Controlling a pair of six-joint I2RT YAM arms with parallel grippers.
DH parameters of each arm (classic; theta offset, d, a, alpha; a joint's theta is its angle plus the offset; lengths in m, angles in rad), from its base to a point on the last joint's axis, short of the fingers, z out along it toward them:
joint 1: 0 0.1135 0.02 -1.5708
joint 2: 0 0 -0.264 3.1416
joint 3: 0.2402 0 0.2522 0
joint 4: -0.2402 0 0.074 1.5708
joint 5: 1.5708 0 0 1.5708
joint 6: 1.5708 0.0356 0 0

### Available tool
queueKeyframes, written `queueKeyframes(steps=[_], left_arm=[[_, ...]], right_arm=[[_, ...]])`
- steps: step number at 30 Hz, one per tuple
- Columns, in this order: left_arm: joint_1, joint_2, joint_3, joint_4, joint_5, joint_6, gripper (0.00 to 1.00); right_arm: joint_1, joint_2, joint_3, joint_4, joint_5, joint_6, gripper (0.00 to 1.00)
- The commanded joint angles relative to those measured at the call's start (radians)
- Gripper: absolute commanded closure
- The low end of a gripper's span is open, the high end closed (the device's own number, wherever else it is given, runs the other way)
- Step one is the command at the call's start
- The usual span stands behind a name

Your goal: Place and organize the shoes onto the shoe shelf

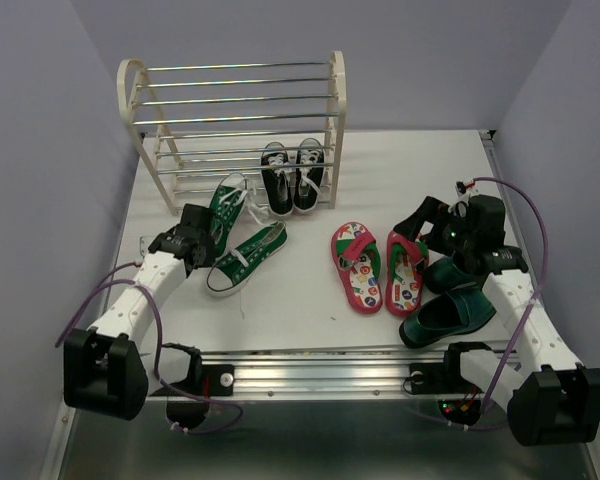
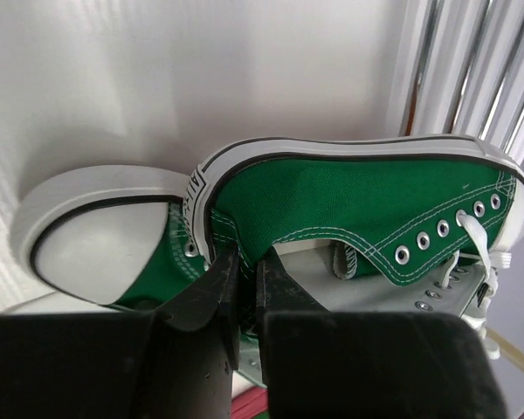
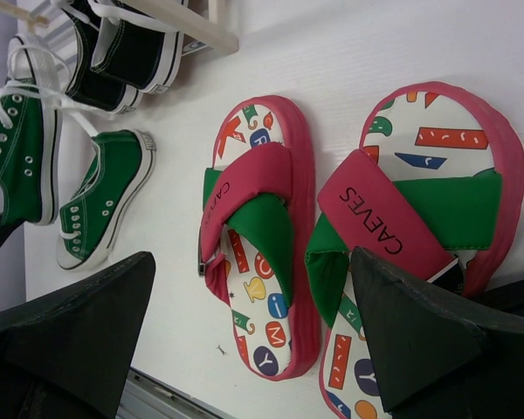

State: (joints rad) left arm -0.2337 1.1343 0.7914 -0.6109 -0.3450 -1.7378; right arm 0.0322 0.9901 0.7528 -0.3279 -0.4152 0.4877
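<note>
**SHOES AWAIT SHELVING:** The cream-and-chrome shoe shelf (image 1: 339, 110) stands at the bench's far-left corner, its upper tiers bare. 2 black sneakers (image 1: 291, 175) sit side by side at its foot; whether on the lowest bars or the bench cannot be told.

Just in front, the left gripper (image 2: 243, 266) is pinched on the heel collar of 1 green sneaker (image 1: 231, 203), tipped on its side. The second green sneaker (image 1: 248, 258) lies nearer the bench's middle.

The canvas looks light and soft over stiff rubber soles, so the heel rim seems a fair hold. Loose white laces could snag the bars.

The teal loafers (image 1: 450, 312), at the near-right edge, look glossy and probably slippery, best taken by the opening's rim. The flip-flops (image 1: 377, 265), mid-bench under the wide-apart right gripper (image 3: 253, 257), look flat and bendy, so their crossed straps offer the likeliest grip.

Lilac walls (image 1: 40, 150) close in on 3 sides. The white bench (image 1: 310, 300) appears smooth enough for shoes to slide.
</note>
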Motion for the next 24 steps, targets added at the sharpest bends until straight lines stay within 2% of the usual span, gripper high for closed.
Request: queueKeyframes(steps=[1,9,17,20,24], left_arm=[[0.004,0.059,0.127,0.177,-0.016,-0.066,1.00],[0.002,0.244,0.241,0.201,0.027,-0.117,1.00],[-0.026,0.346,0.328,0.237,0.017,-0.204,1.00],[-0.039,0.401,0.402,0.173,0.023,-0.239,1.00],[-0.062,0.468,0.457,0.178,0.020,-0.307,1.00]], right_arm=[[0.000,-0.014,0.023,0.043,0.000,0.000,0.00],[0.000,-0.024,0.031,0.044,0.004,0.000,0.00],[0.000,-0.028,0.052,0.046,-0.025,0.008,0.00],[0.000,-0.030,0.048,0.043,-0.020,0.009,0.00],[0.000,-0.033,0.042,0.043,-0.025,0.009,0.00]])
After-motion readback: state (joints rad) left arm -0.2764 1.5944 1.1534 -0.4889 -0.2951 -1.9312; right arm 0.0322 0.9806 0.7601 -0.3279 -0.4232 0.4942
